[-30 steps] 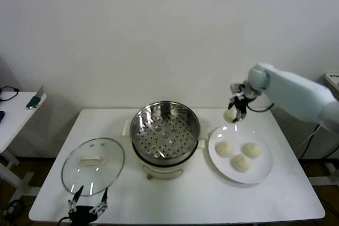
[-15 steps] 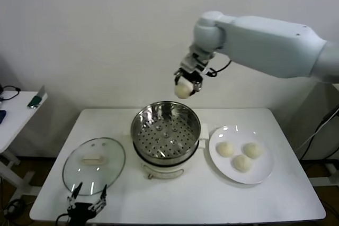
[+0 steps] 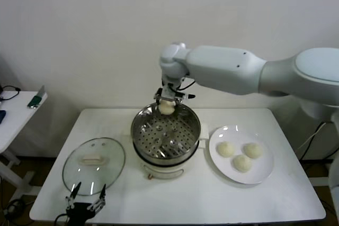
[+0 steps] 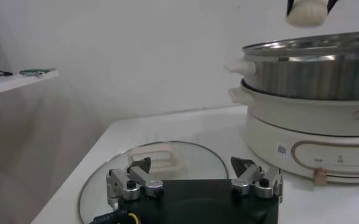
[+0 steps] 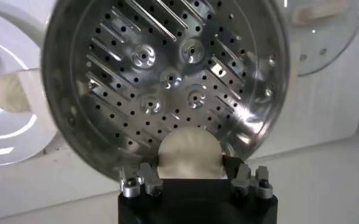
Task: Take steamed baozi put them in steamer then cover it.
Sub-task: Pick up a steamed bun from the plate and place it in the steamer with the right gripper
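My right gripper [image 3: 167,107] is shut on a cream-white baozi [image 3: 167,108] and hangs just above the back rim of the shiny perforated steamer [image 3: 164,137]. In the right wrist view the held baozi [image 5: 190,152] sits between the right gripper's [image 5: 191,163] two pads, with the empty steamer [image 5: 167,73] bottom beneath. Three more baozi [image 3: 242,163] lie on the white plate [image 3: 260,171] to the right of the pot. The glass cover [image 3: 93,165] with its cream handle rests flat on the table at the left. My left gripper [image 3: 87,198] [image 4: 193,173] is parked open at the table's front edge, just before the cover [image 4: 167,159].
The steamer stands on a white electric pot base [image 4: 313,131] in the middle of the white table [image 3: 180,199]. A small side table [image 3: 16,110] stands at the far left. A wall runs close behind the table.
My right arm has swung from above the plate leftward and come down over the steamer's back rim, carrying the baozi. The left arm has stayed where it was.
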`<act>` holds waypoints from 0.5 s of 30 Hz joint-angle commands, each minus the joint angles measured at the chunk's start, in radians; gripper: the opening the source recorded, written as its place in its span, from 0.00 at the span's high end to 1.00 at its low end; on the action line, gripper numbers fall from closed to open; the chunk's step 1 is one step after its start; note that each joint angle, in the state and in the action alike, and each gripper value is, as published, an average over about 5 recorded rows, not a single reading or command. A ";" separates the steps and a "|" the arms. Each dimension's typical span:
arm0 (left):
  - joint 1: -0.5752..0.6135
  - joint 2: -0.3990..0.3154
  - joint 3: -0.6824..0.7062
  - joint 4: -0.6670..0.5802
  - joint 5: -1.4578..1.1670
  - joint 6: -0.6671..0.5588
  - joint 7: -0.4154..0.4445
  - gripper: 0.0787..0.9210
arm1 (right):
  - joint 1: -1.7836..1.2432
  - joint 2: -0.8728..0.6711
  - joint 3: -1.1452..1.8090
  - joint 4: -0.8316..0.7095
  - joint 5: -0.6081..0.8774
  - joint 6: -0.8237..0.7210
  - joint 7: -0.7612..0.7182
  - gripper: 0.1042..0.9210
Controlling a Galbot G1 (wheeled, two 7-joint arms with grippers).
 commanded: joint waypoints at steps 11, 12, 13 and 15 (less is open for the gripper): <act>-0.006 -0.001 0.002 0.013 0.003 0.000 0.001 0.12 | -0.162 0.036 0.044 -0.117 -0.115 0.075 0.048 0.28; -0.006 -0.001 0.002 0.013 0.003 0.001 0.001 0.12 | -0.160 0.035 0.043 -0.115 -0.109 0.076 0.044 0.28; -0.006 -0.001 0.003 0.013 0.004 0.001 0.001 0.12 | -0.159 0.034 0.043 -0.115 -0.102 0.078 0.043 0.28; -0.006 -0.002 0.004 0.014 0.006 0.002 0.001 0.12 | -0.155 0.032 0.042 -0.113 -0.090 0.082 0.046 0.28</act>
